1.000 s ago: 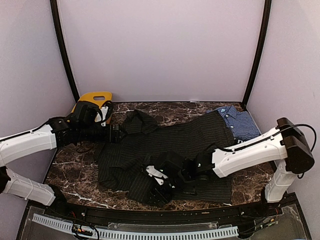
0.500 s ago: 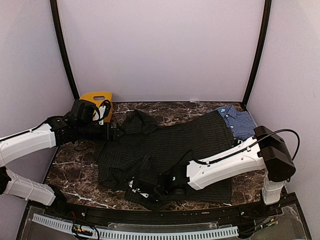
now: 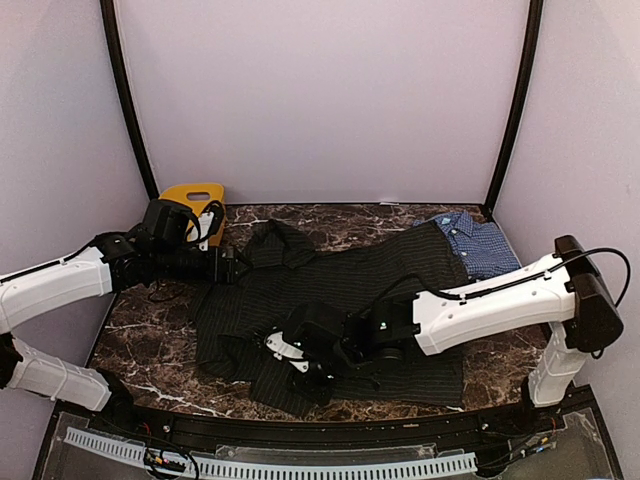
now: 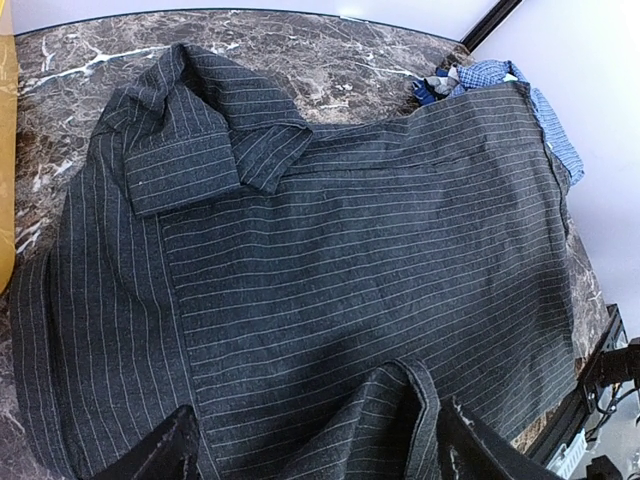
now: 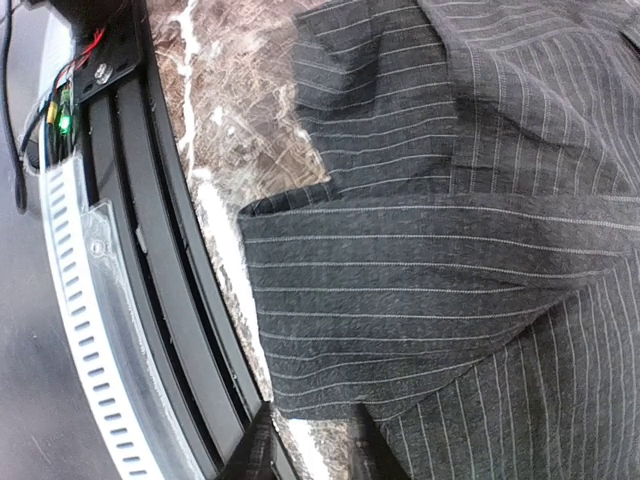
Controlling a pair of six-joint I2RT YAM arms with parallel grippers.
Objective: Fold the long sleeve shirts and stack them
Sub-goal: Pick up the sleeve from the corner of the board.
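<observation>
**A:** Change on the right! The right gripper [image 5: 312, 448] had its jaws wide apart a second ago. Now they've drawn close together at the near hem of the black pinstriped shirt [image 3: 340, 285].

**B:** Actually on the cloth?

**A:** Not quite. In the wrist view the hem's corner ends at the fingertips, right by the front edge of the marble table [image 3: 150, 335]. The arm reached furthest left half a second ago and has come back a touch since.

**B:** And the other arm?

**A:** The left gripper [image 3: 226, 266] hasn't budged. Its jaws are spread wide with nothing in them, and it's hovering beside the collar at the shirt's far-left end.

**B:** So what does that tell us?

**A:** I'd say the first fold is only starting. The black shirt lies spread across the table, with this hem not yet taken up.

**B:** And the second shirt?

**A:** The blue checked shirt [image 3: 482, 246] sits bunched in the far-right corner, its edge tucked under the black one. It's unfolded, so stacking is a long way off.
</observation>
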